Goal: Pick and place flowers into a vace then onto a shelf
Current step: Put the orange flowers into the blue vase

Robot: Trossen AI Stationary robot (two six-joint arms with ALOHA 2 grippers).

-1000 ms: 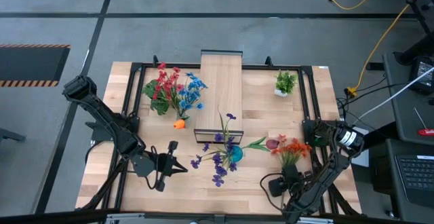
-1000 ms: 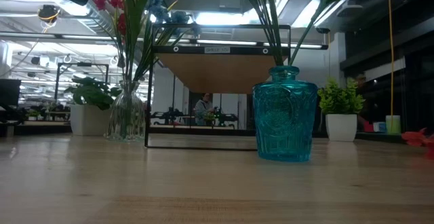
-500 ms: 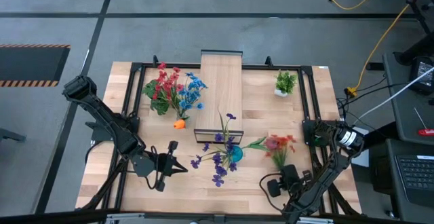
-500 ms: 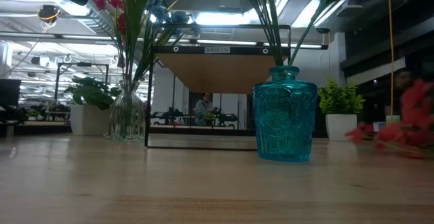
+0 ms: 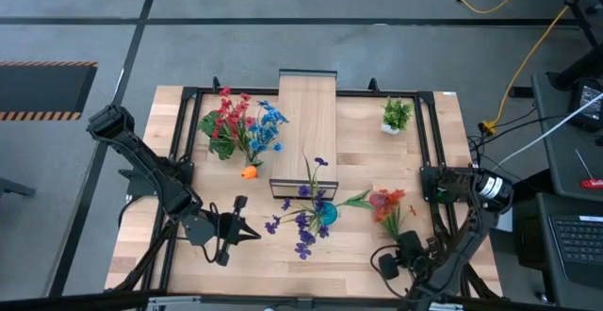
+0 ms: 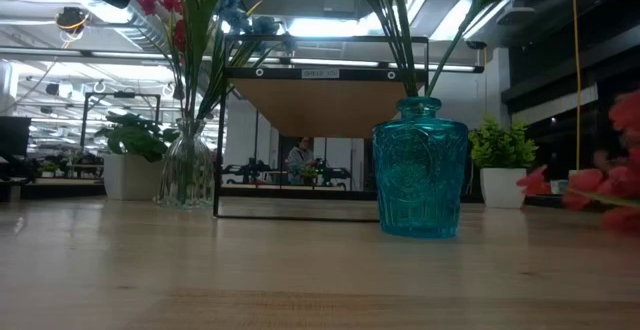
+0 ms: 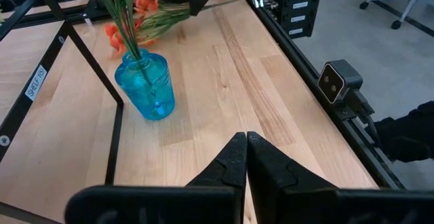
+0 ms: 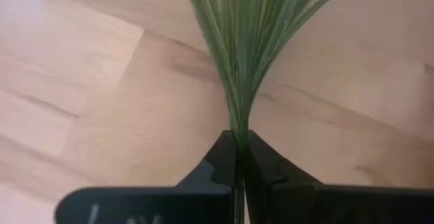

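Held thing: bunch of orange-bloomed artificial flowers on thin green stems [image 5: 387, 204], lifted over the tabletop just right of the blue glass vase [image 5: 325, 213].
Right gripper [image 8: 239, 157]: pinched on the gathered stem base.
Left gripper [image 7: 245, 157]: pressed together, empty, waiting left of the vase.
Handling: judged light, springy, top-heavy; stems are best gripped low and bundled.

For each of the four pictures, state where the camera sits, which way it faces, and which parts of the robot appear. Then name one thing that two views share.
High view: above the table, facing straight down; both arms, the left gripper and the right gripper show.
Low view: at tabletop height, facing level past the blue vase to the shelf; an arm part top left.
Left wrist view: on the left arm, facing the blue vase; own shut fingers.
Right wrist view: on the right arm, facing the tabletop; fingers shut on the orange flowers' stems.
Shared: the blue vase, in low and left wrist views.
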